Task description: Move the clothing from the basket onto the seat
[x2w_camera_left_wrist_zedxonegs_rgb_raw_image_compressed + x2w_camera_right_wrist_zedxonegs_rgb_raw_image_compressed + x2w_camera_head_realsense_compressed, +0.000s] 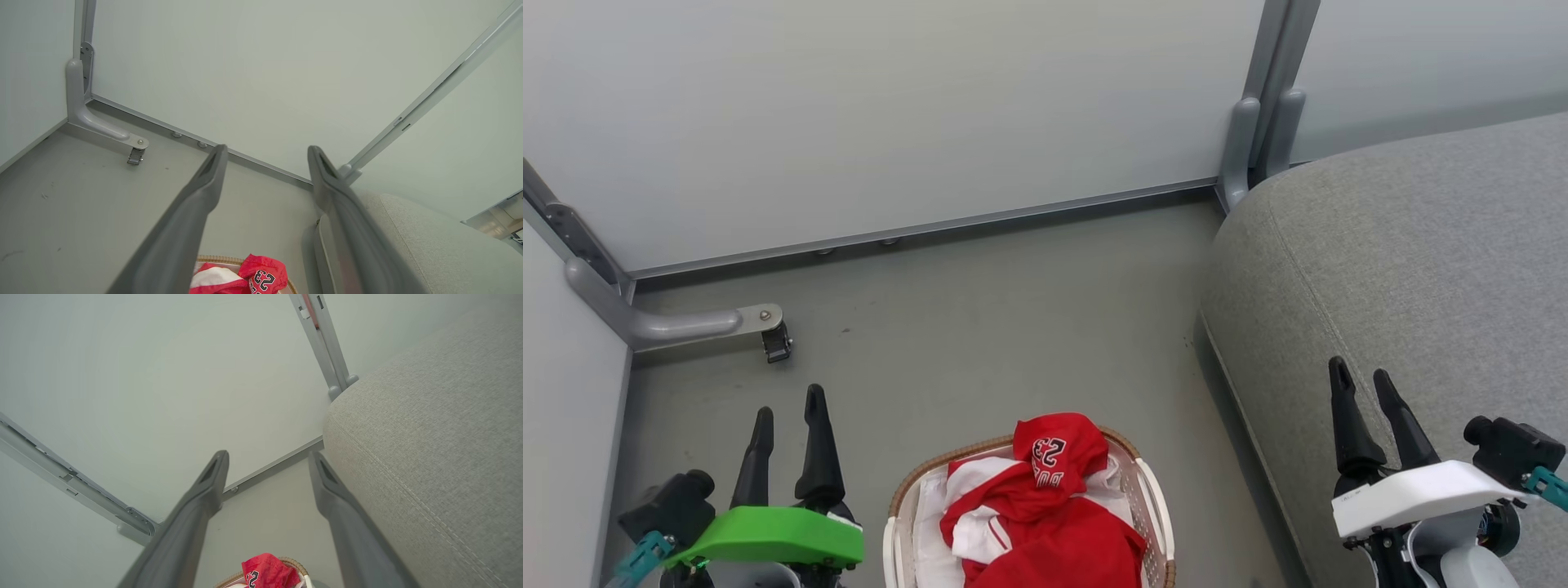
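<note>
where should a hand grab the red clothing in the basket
On the red sports clothing with white trim, pinch the raised fold bearing the 23: it stands above the brown woven rim of the white plastic basket. Come straight down; the basket walls block the sides.

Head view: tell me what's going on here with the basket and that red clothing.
Nothing is being handled yet. The red clothing, one piece showing the number 23, lies piled in the basket on the floor in front of the robot. The left gripper is to the basket's left and the right gripper is over by the grey seat. Both are open and hold nothing. No clothing is on the seat, so the move has not begun.
</note>
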Controlling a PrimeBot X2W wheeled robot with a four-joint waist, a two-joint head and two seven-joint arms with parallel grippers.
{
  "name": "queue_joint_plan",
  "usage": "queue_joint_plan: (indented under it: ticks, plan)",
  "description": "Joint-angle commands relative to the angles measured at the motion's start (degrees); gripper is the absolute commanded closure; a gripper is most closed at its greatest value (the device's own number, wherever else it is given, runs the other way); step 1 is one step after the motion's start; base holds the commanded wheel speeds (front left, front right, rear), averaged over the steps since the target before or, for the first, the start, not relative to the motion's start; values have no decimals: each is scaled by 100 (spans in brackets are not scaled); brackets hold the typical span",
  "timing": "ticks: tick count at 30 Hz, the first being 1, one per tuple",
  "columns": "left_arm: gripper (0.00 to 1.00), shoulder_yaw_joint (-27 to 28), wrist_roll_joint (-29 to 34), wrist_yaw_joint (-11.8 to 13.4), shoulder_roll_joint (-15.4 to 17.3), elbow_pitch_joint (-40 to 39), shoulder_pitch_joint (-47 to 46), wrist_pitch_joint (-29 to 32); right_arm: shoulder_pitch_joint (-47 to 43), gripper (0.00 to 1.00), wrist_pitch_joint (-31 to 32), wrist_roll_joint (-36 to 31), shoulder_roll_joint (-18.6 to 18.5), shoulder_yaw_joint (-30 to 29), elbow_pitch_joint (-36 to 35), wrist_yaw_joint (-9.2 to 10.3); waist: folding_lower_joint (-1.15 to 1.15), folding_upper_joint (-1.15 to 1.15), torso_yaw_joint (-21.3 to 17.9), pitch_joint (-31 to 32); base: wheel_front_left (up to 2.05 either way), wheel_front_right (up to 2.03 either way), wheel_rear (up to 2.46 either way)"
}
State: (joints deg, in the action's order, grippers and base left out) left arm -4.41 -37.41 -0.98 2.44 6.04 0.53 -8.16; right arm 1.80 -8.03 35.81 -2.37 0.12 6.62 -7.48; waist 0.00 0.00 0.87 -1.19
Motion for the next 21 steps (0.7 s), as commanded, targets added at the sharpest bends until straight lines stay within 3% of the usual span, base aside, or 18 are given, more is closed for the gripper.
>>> queue_joint_plan:
  ticks: [1, 21]
  plan:
    - [0, -27, 190, 28, 43, -35, 31, -49, -13, 0, -61, -172, -37, 20, -73, -1, 0, 0, 4, -1, 0, 0, 0]
    - [0, -176, 1131, 111, 52, 152, 186, -323, -97, 0, -337, -1235, -48, 157, 21, -2, 0, 0, 68, -21, 0, 0, 0]
